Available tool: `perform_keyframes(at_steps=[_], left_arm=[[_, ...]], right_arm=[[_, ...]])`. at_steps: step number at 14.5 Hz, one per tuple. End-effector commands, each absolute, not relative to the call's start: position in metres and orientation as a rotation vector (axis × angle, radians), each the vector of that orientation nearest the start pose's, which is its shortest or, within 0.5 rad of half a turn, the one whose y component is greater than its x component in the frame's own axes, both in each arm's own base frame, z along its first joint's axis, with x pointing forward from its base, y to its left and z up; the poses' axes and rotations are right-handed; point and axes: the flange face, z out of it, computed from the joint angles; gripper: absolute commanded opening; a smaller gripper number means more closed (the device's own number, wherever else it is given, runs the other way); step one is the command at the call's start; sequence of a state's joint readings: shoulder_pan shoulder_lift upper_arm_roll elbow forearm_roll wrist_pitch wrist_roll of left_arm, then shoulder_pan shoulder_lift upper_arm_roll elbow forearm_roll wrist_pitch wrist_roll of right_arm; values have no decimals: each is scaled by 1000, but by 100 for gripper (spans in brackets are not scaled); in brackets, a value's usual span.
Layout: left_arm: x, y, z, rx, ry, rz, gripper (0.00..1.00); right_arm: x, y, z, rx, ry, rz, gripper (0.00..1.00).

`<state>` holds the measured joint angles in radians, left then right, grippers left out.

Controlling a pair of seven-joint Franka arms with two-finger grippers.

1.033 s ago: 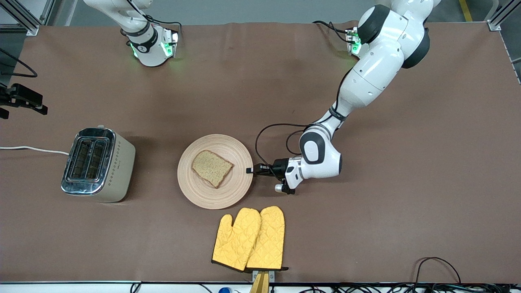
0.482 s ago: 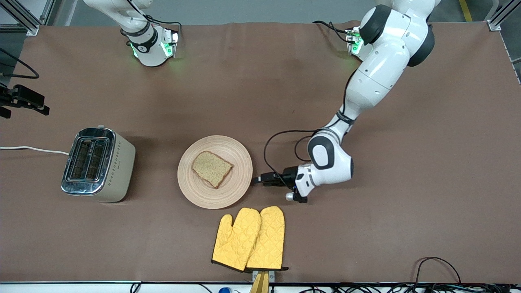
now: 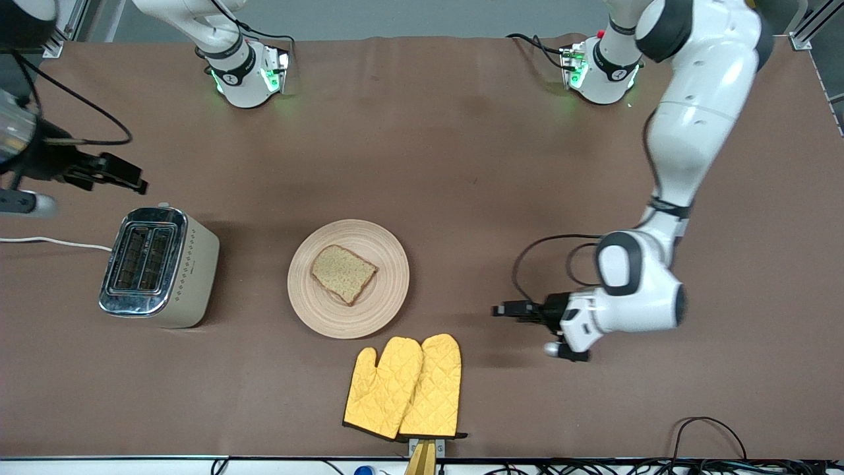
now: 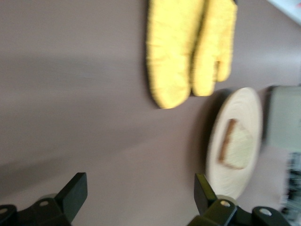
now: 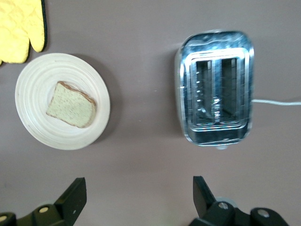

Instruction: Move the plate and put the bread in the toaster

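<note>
Plate [image 3: 348,278] lies mid-surface with bread [image 3: 342,273] flat on it, toaster [image 3: 158,266] standing toward the right arm's end. Yellow oven mitts [image 3: 403,386] lie nearer the camera. Left hand [image 3: 504,309] low over bare surface, fingers spread, holding nothing. Right hand [image 3: 125,175] over surface beside toaster, fingers spread.

No text, label, brand, number or sign can be read anywhere. The toaster [image 3: 158,266] bears only a row of small diamond marks along its cream side, at 3 o'clock from its slots; these spell nothing.
</note>
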<state>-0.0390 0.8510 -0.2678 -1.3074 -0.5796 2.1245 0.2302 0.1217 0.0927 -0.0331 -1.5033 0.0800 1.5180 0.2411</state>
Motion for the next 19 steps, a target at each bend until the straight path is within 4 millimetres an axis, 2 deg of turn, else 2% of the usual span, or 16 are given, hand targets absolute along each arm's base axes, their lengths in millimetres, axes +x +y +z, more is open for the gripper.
perform_keyframes(at_steps=[1, 2, 3, 6, 8, 10, 11, 12, 13, 16, 19], left_arm=[[718, -160, 293, 2599, -257, -56, 100], [717, -151, 317, 2659, -317, -43, 100], [716, -146, 343, 2732, -377, -5, 100], [705, -126, 407, 2979, -468, 19, 100], [695, -120, 444, 3060, -519, 37, 100], [682, -116, 489, 3079, -473, 81, 100], [677, -98, 509, 3099, -349, 90, 100], [672, -86, 518, 3111, -271, 68, 100], [665, -80, 530, 3119, -223, 58, 100], [640, -64, 563, 3142, -109, -8, 100], [627, -51, 582, 3115, -74, 14, 100]], right_arm=[[568, 106, 541, -3055, 333, 150, 100], [567, 118, 519, -3054, 362, 141, 100], [563, 138, 504, -3050, 398, 118, 100], [555, 181, 449, -3038, 486, 81, 100], [556, 207, 417, -3031, 606, 105, 100], [557, 227, 384, -3029, 677, 117, 100], [551, 239, 369, -3030, 665, 105, 100], [543, 247, 356, -3023, 660, 76, 100], [539, 247, 342, -3012, 668, 46, 100], [548, 239, 303, -3010, 705, 38, 100], [552, 247, 270, -2988, 811, 34, 100]])
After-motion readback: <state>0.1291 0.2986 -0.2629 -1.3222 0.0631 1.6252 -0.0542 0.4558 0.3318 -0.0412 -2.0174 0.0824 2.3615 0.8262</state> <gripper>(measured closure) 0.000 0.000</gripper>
